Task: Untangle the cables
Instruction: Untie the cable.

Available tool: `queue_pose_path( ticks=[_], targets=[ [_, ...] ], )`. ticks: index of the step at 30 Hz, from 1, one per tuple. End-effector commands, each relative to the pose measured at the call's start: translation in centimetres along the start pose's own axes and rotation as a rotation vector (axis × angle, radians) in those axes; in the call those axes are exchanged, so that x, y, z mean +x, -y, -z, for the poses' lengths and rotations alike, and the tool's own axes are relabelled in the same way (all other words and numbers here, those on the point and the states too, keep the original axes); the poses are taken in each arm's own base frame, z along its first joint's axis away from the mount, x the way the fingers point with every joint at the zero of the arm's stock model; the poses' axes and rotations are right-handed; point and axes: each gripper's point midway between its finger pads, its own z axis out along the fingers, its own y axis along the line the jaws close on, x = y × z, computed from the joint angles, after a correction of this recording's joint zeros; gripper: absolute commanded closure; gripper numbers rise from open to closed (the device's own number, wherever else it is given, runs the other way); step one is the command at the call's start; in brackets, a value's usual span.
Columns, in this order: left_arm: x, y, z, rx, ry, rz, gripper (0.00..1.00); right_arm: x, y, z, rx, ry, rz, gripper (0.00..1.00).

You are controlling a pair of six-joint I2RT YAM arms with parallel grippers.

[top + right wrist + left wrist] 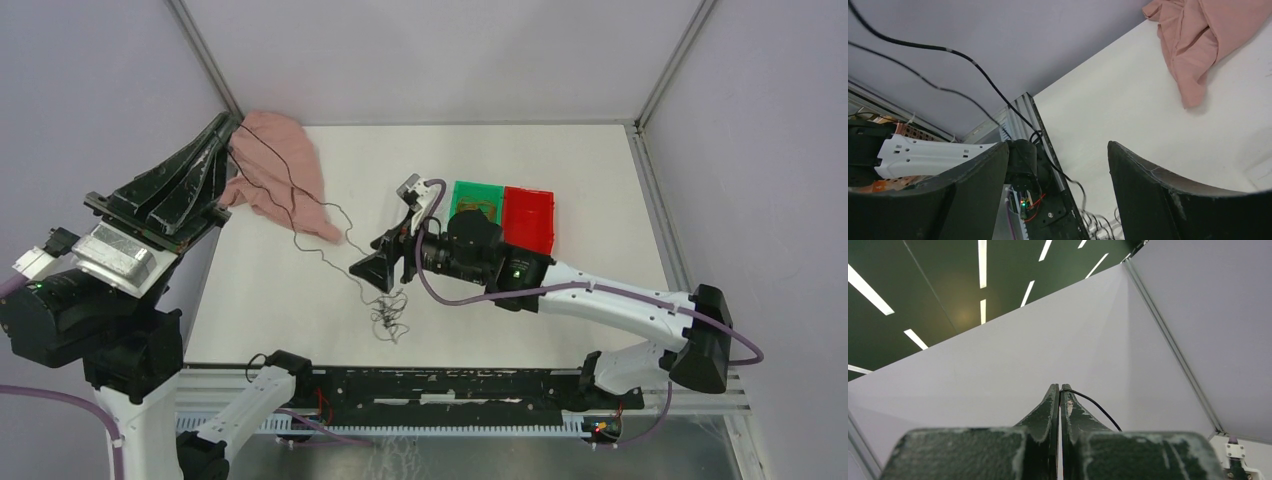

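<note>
Your bundle of hair-thin, curly dark cables [390, 315] lies as a small wad on the white table [560, 320], near its front edge and roughly midway across. From the wad two long black strands climb up and to the left through the air, and in the overhead view they cross in front of a crumpled pink cloth [280, 165] heaped in the far left corner. Your left gripper [233, 125] is raised high by the left wall. Its fingers [1050, 405] are pressed together with those black strands [1093, 405] pinched between their tips. Your right gripper [372, 275] sits well above the table, just up and left of the wad. Its jaws are spread wide with nothing between them, and you cannot tell whether it touches the curls. The right wrist view shows a few loops [1095, 220] at the bottom edge and two black strands [973, 65] slanting past the wall. Behind the right arm, a green plastic bin [470, 195] and a red plastic bin [530, 215] stand side by side, touching, well apart from the wad.
</note>
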Motion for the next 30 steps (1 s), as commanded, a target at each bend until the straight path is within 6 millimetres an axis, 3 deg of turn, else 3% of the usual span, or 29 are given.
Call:
queue_pose_path(
  ticks=[1, 10, 16, 23, 30],
  targets=[
    [-0.1, 0.9, 0.0, 0.035, 0.007, 0.068, 0.97, -1.9, -0.1, -0.9, 0.016, 0.059, 0.021, 0.21],
    [-1.0, 1.2, -0.3, 0.056, 0.037, 0.112, 0.97, 0.4, 2.9, -1.1, 0.134, 0.026, 0.034, 0.31],
    [-2.1, 1.2, -1.3, 0.074, 0.067, 0.187, 0.97, 2.2, 3.7, -2.9, 0.148, -0.004, 0.024, 0.31],
    [-1.5, 1.2, -1.3, 0.069, 0.054, 0.179, 0.97, 2.9, 0.2, -4.6, 0.031, -0.007, -0.004, 0.27],
    [-0.9, 1.2, -1.2, 0.066, 0.039, 0.160, 0.97, 3.3, -3.7, -4.1, -0.068, -0.007, -0.005, 0.25]
  ],
)
